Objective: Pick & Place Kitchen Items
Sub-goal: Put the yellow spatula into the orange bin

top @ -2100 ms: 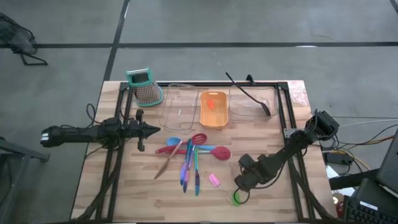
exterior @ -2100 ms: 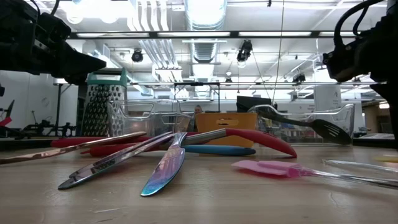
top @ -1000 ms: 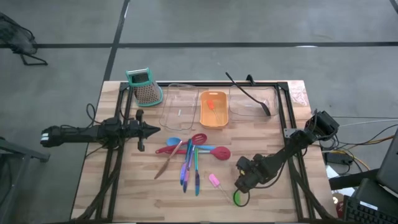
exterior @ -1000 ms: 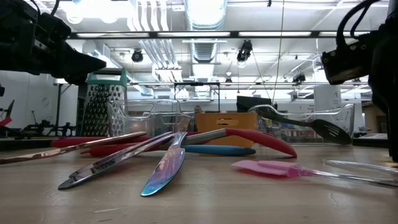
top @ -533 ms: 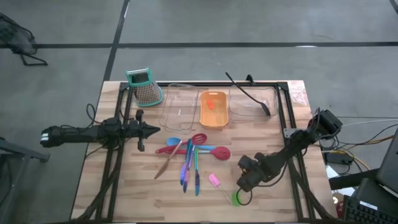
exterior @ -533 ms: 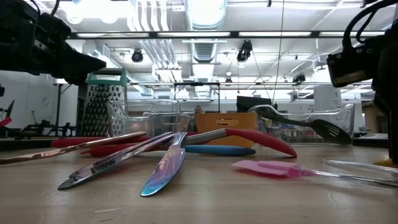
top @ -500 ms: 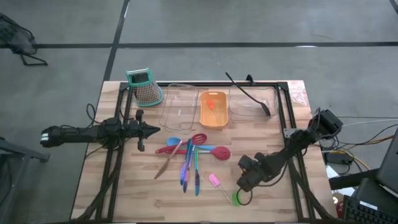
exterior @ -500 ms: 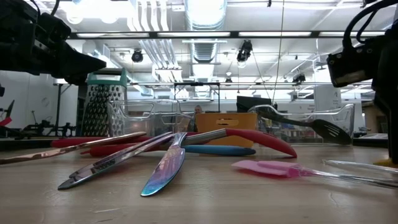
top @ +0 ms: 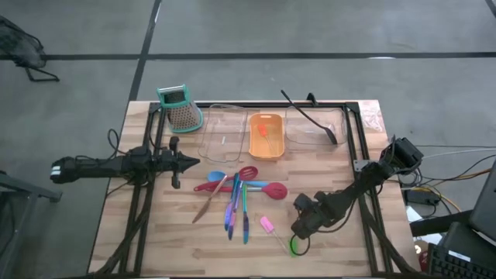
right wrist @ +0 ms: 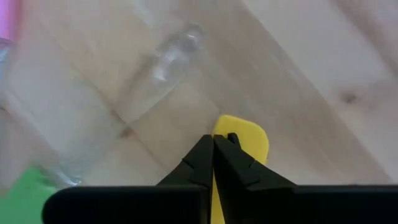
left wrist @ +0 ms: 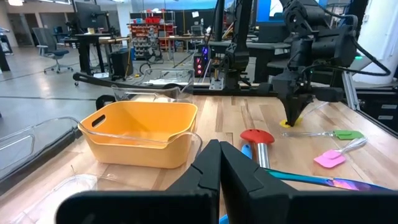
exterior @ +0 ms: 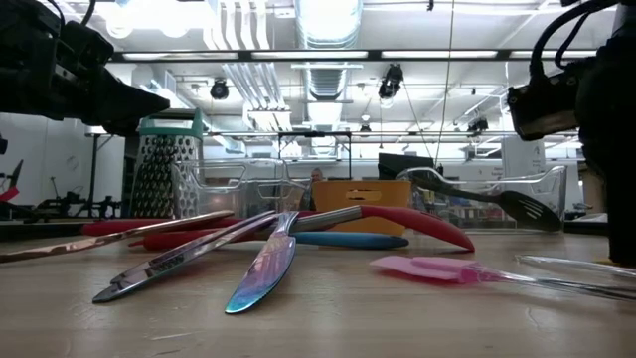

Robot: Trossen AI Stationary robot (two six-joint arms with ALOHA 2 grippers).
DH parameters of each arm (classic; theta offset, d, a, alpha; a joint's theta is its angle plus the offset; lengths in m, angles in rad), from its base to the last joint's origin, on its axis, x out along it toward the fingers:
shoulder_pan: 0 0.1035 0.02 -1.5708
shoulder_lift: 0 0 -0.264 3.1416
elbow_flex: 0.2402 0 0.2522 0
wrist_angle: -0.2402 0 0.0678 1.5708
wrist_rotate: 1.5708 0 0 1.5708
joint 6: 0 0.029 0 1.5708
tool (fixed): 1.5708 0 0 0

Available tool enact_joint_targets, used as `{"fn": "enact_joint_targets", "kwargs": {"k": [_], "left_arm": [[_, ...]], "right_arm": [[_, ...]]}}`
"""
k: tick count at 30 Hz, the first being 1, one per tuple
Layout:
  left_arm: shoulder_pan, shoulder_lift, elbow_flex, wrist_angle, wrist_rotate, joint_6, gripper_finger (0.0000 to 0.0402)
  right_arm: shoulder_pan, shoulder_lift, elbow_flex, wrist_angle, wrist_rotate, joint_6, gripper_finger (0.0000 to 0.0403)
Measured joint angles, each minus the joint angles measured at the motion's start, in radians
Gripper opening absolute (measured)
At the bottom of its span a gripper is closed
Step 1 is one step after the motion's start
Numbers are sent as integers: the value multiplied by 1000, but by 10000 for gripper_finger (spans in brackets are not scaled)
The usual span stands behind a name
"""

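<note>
My right gripper (top: 297,232) points down at the table's near right and is shut on a small yellow piece (right wrist: 244,144). The arm hides this piece in the high view. A small pink piece (top: 266,225) and a green one (top: 295,247), both with clear handles, lie flat beside it. Red and blue spatulas (top: 256,188) and thin coloured sticks (top: 236,211) lie in a heap at mid table. A long black spoon (top: 310,116) rests across the far right clear tray. My left gripper (top: 192,162) waits shut and level at the left. My right gripper pinches the yellow piece between its two fingertips, at the piece's near edge (right wrist: 219,135); a yellow strip shows between the fingers. The fingers come from above, pointing down. The piece lies low on the wooden table (left wrist: 287,124).
A teal-topped grater (top: 180,106) stands at the far left. Along the far edge sit a clear tray (top: 221,133), an orange tray (top: 266,136) and a second clear tray (top: 318,133). Black frame bars run along both table sides. Bare wood lies at the near left.
My right arm has swayed slightly over the yellow piece and stands almost where it was. Nothing on the table has moved.
</note>
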Motion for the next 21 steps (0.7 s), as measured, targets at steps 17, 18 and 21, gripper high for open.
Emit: {"fn": "enact_joint_targets", "kwargs": {"k": [17, 18, 21], "left_arm": [[0, 0, 0, -3, 0, 0, 5], [0, 0, 0, -2, 0, 0, 5], [0, 1, 0, -2, 0, 0, 5]], "right_arm": [[35, 1, 222, -321, -53, 76, 8], [42, 1, 224, -321, -70, 86, 9], [68, 2, 226, -320, -98, 132, 18]]}}
